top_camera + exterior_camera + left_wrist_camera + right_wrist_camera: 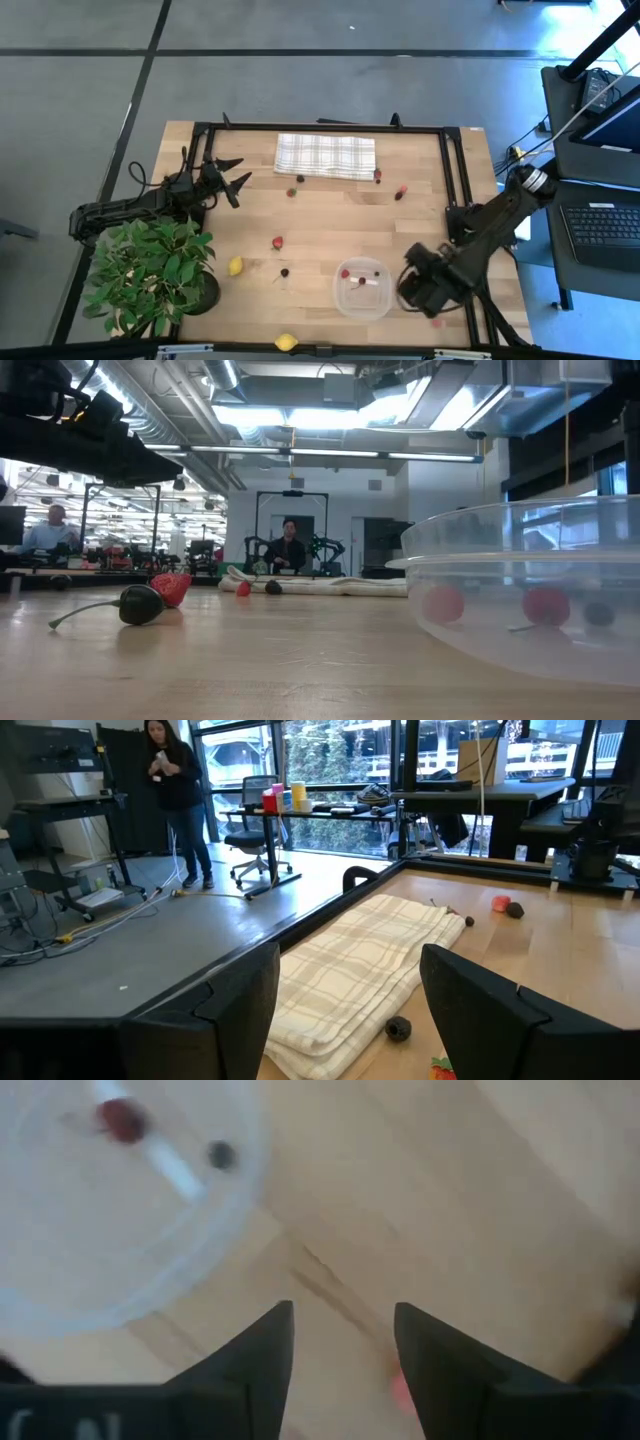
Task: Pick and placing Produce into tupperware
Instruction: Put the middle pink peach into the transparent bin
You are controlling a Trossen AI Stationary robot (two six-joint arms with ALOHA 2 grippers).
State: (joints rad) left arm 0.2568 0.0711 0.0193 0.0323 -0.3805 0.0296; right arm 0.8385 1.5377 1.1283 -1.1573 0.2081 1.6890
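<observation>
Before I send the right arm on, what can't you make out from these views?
- Right gripper, right wrist view: a red blur by its fingers, cut by the finger and picture edge; unidentifiable.
- Tupperware, high view: contents too small to count; low view shows two red pieces and a dark one through the cloudy wall.
- Lemon, high view: against the table's front edge.

Beyond my table I saw a grey floor (300,80), large windows (330,770), office chairs (255,845), desks (480,795) and bright ceiling light strips (300,415) overhead.
</observation>
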